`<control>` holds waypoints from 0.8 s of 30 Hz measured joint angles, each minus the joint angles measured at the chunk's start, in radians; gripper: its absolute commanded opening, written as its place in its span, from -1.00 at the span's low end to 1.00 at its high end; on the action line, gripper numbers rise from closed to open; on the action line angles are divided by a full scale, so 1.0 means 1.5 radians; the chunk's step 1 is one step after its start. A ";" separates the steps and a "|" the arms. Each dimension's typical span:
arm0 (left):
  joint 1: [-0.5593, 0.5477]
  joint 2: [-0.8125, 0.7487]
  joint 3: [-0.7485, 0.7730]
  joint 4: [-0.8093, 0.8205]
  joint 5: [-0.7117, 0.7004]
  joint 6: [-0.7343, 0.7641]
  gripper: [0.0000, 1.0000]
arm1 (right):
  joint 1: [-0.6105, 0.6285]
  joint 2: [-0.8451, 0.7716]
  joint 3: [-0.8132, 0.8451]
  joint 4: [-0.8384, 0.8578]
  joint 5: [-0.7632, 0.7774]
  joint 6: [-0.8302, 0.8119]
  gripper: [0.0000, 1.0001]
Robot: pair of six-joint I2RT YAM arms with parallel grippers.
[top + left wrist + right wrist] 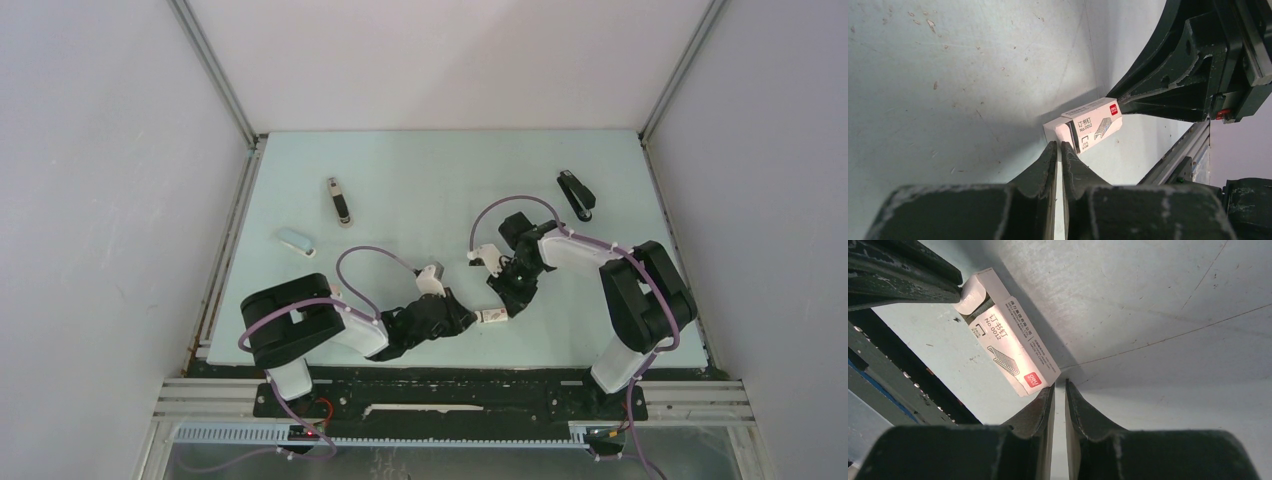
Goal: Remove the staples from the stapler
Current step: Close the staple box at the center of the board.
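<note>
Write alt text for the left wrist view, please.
A small white staple box lies on the pale table, its open end at the tips of the nearly closed left gripper. The right gripper touches its far end.

Robot test cell, laboratory type. Evidence: plain white enclosure walls (100,200); aluminium frame posts (215,70); pale green tabletop (440,180); black base plate (450,395) carrying my left arm (300,325) and right arm (640,290); slotted cable duct (430,437).
</note>
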 measured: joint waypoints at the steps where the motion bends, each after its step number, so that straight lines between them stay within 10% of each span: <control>1: 0.000 0.000 0.001 -0.002 0.000 0.000 -0.77 | 0.001 0.000 0.000 0.000 0.002 0.000 -0.57; 24: 0.000 0.000 0.007 -0.011 0.005 0.005 -0.78 | 0.030 0.000 0.004 0.011 0.030 0.025 -0.55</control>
